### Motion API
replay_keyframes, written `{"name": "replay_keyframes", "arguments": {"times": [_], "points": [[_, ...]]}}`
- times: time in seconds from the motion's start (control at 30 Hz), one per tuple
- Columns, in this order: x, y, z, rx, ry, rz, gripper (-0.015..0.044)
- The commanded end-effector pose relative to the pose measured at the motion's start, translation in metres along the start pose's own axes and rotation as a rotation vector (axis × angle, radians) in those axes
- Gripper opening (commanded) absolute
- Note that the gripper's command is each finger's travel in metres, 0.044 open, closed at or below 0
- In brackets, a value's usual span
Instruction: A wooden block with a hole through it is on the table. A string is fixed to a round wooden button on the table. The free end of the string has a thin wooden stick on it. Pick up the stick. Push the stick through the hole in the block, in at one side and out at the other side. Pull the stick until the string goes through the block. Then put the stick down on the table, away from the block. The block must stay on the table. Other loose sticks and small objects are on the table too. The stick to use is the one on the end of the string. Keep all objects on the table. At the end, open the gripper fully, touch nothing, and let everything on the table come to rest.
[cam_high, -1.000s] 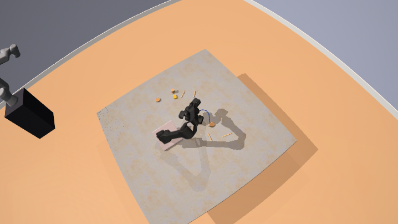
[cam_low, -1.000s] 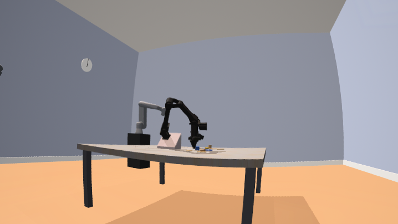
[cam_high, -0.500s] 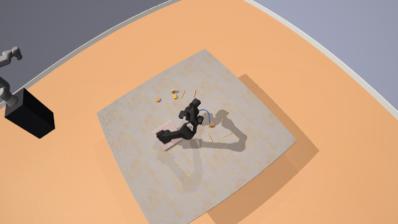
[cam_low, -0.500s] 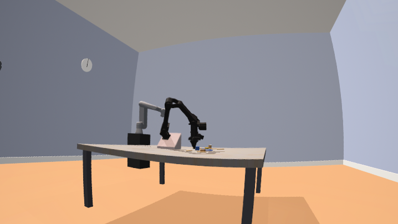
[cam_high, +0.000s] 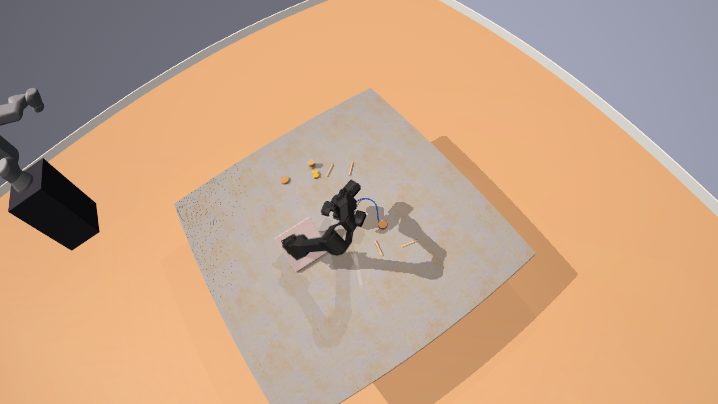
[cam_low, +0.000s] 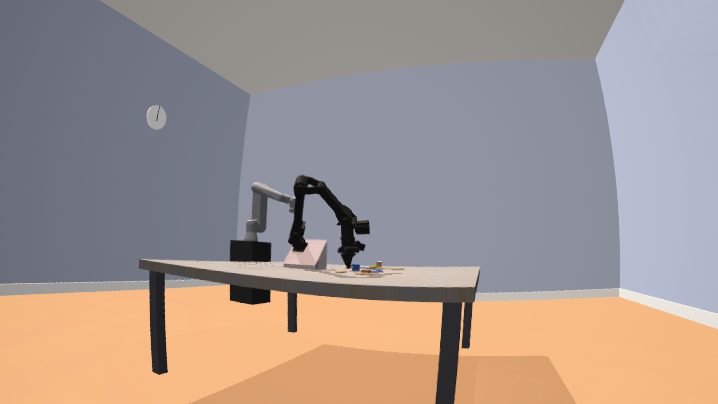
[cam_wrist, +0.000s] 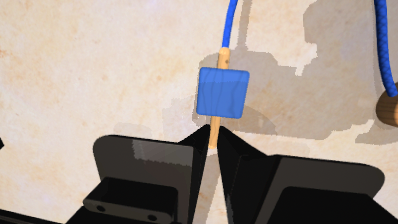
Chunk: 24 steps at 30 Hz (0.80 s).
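In the wrist view a small blue block lies on the table just ahead of my fingers. The thin wooden stick passes through it, with one end out at the far side and one at the near side. My gripper is low over the table and shut on the stick's near end. The blue string runs from the stick's far end in an arc to the round wooden button on the right. The block also shows in the exterior view.
Loose sticks lie behind the arm and in front of the button. Two round discs and a yellow piece lie at the back. The arm stands on a pink wedge base.
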<state>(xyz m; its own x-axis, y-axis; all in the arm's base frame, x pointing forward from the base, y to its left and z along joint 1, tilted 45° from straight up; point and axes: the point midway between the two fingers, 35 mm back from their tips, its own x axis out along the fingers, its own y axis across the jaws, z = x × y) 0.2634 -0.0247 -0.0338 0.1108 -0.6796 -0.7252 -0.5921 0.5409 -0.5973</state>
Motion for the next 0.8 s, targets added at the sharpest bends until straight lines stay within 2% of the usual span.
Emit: {"name": "replay_keyframes", "arguments": {"times": [0.0, 0.77], "points": [[-0.001, 0.0, -0.006, 0.0, -0.003, 0.0, 0.0], [-0.002, 0.0, -0.036, -0.001, -0.002, 0.003, 0.0]]}}
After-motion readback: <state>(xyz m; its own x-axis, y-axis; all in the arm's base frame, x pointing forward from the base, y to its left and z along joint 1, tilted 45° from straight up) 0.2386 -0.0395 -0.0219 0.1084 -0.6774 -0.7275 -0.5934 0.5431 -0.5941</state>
